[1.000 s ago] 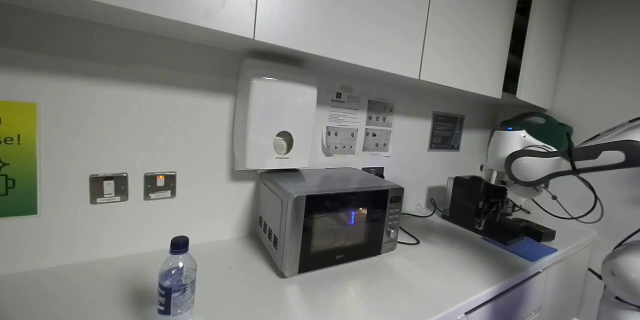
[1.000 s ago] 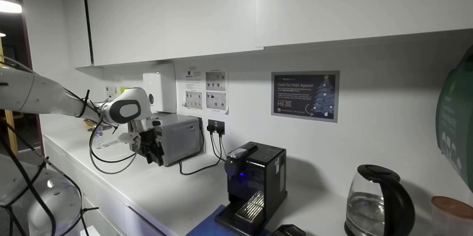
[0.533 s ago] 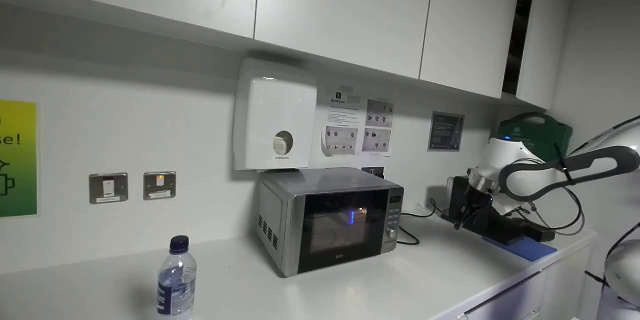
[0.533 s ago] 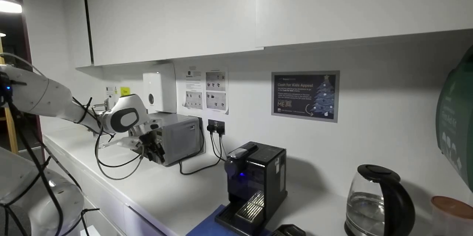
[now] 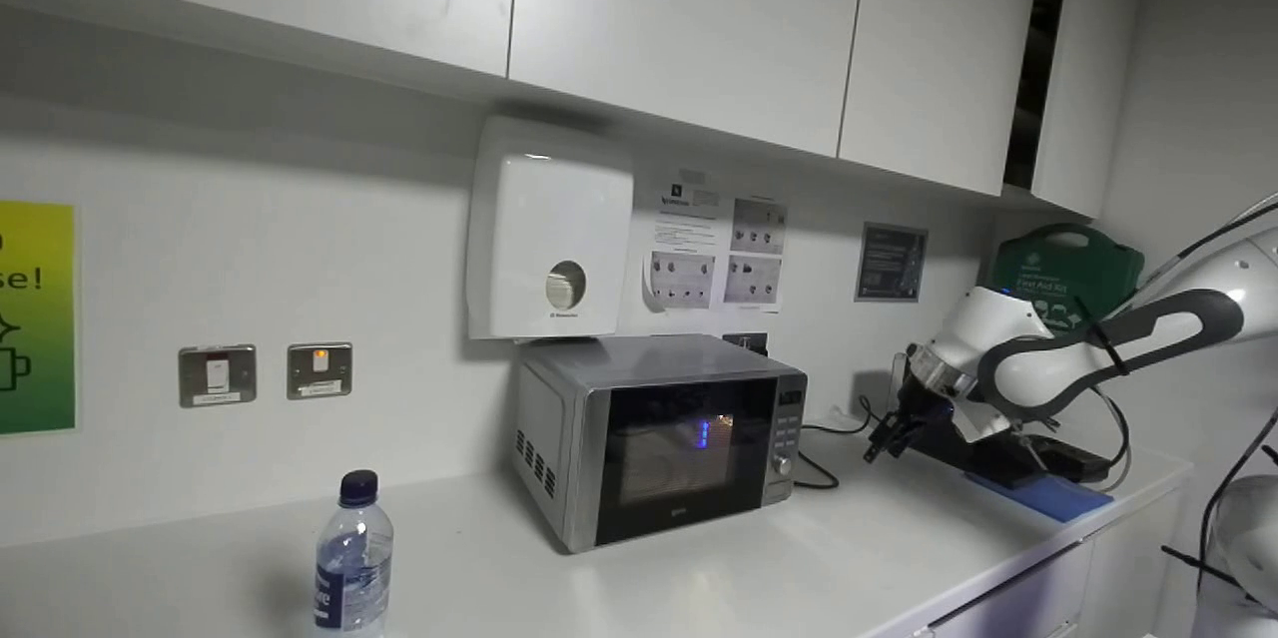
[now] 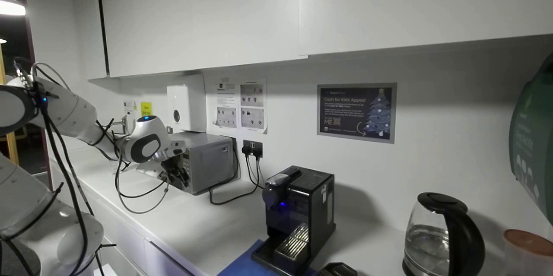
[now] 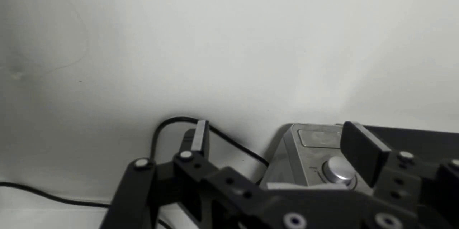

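A: Biggest first. What boxes us in?

B: White cabinets (image 5: 689, 29) overhead, long white counter (image 5: 639, 588) below. Cabinets cap headroom, so any lift wants to stay modest.

A: Arm?

B: The arm (image 6: 73, 107) reaches in over the counter, wrist tilted. Small corrections only; I'd move the tip rather than swing the whole thing.

A: Main thing in reach?

B: Microwave (image 5: 689, 458). Stands on the counter, door looks shut, control strip beside the door. Probably slides if pushed off-square, so contact should be light and straight.

A: Neighbours?

B: Black coffee machine (image 6: 302, 207), further along the counter, partly on a blue mat (image 6: 246, 258). Keep sweeps away from it.

A: Tool state?

B: Gripper (image 7: 281, 143) hangs above the counter near the microwave's control end. Jaws wide apart, nothing between them. An exterior view shows a gap to the microwave, so no contact. Right shape for lining up; narrow only once square to the surface.

A: Small hazards?

B: Black cable (image 7: 233, 142) lies on the counter, seen past one jaw in the wrist view. Can't tell the clearance; keep tips high so it doesn't hook. Smallest: silver dial (image 7: 339, 170) on the microwave, showing right beside the other jaw. Ease in slowly, wrist view up, so nothing clips it.
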Robot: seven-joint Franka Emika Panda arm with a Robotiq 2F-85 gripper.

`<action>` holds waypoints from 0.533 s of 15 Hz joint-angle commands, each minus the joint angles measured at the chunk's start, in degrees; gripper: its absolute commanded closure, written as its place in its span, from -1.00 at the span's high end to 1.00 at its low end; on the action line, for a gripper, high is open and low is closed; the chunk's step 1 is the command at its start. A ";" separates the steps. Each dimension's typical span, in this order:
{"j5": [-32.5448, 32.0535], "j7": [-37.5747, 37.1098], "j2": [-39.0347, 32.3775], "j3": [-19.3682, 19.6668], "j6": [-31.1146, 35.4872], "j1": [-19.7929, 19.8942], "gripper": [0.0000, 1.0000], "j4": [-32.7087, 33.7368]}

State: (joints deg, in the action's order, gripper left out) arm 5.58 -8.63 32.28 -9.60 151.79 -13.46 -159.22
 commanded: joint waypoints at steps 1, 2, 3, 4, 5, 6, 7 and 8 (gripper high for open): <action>5.04 3.81 -4.91 1.63 5.14 -5.39 0.87 0.60; 5.84 4.55 -6.07 1.57 5.79 -6.53 0.44 0.86; 5.96 5.34 -7.15 1.31 5.81 -7.27 0.39 1.18; 5.34 5.64 -8.00 0.61 5.71 -7.27 0.37 1.39; 3.82 6.07 -8.76 -0.32 5.84 -6.91 0.23 1.32; 2.49 6.26 -9.45 -1.19 5.85 -6.44 0.09 1.43; 0.11 6.16 -9.97 -2.73 6.33 -5.25 -0.07 1.31; -2.78 5.55 -10.50 -4.34 6.76 -3.81 -0.21 1.27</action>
State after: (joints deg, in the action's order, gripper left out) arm 8.05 -3.70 24.24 -10.67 155.85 -20.04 -158.71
